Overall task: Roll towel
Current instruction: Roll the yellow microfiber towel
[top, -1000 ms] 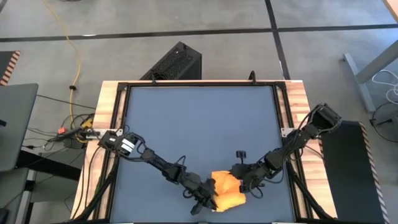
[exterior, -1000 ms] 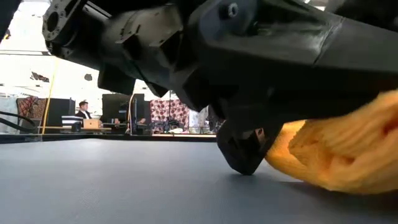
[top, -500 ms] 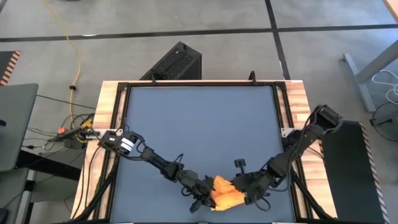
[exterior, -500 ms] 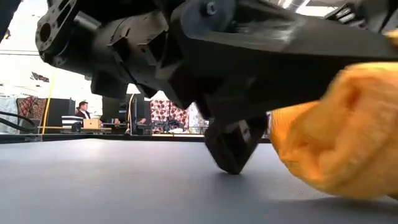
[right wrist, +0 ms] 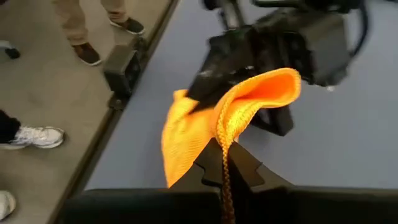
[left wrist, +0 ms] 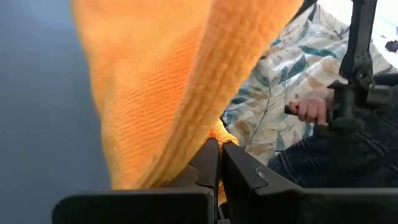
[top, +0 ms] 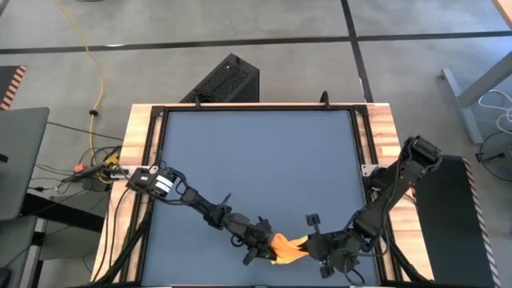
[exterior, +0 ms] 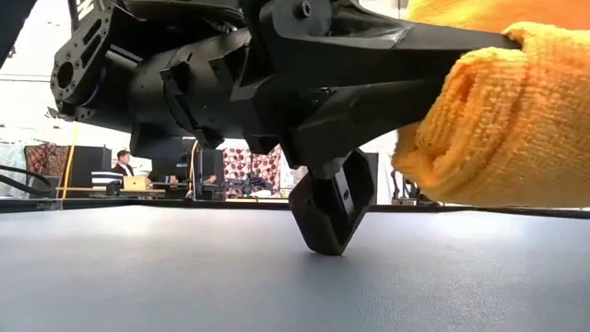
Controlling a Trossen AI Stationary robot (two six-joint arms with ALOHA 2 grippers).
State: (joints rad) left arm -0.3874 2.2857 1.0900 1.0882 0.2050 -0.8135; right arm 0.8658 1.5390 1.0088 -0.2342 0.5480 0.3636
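Left gripper [top: 260,250], near front edge of table [top: 256,152], pinched onto one towel [top: 285,246] edge. Towel hangs bunched btwn both arms, off the surface, prob. lifted to re-spread. Right gripper [top: 320,244] clamps opposite edge.

Beyond the bench's [top: 256,152] far edge a black perforated box [top: 224,80] sits on the grey floor, a yellow cable [top: 98,72] trails off the far left corner, and a person's white shoe [right wrist: 31,137] shows beside the bench.
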